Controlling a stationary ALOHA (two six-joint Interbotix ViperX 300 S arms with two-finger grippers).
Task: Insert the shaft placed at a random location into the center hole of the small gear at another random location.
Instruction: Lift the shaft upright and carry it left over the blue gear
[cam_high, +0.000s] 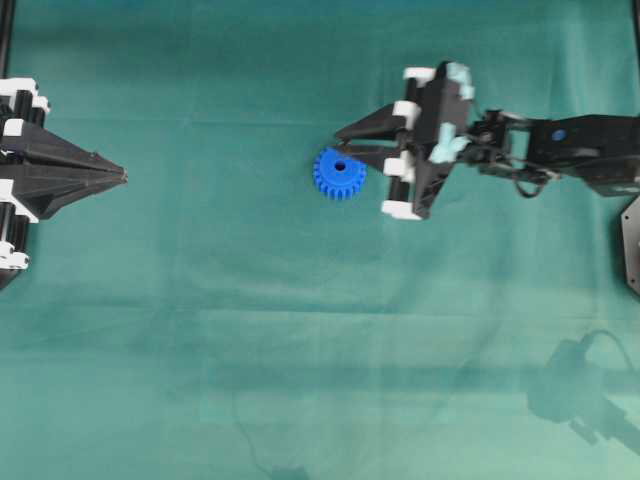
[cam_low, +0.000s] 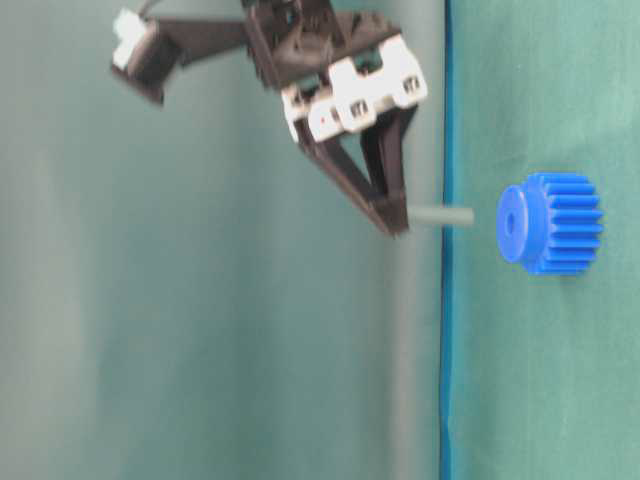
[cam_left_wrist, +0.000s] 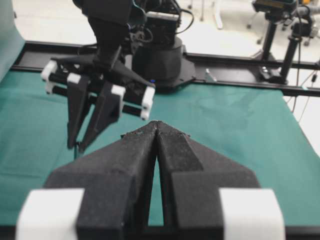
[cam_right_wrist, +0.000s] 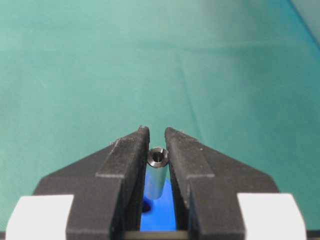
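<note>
- Right gripper (cam_right_wrist: 157, 150): fingers clamped on the shaft (cam_right_wrist: 157, 170), which stands between the tips with its hollow round end toward the wrist camera; the pinch sits on the pin's side, presumably so the free end stays bare for insertion.
- Small gear (cam_high: 339, 173): blue, lying flat on the green cloth (cam_high: 200, 330), hub and center hole (cam_high: 340, 167) facing up; the shaft's free end hangs clear above it, roughly in line with the hole in the table-level view.
- Left gripper (cam_high: 122, 176): fingers together, holding nothing, parked at the far left edge, well apart from the gear.
- Room: open cloth lies all round the gear; the descent looks unobstructed, though the hole leaves little margin for a tilted pin.
</note>
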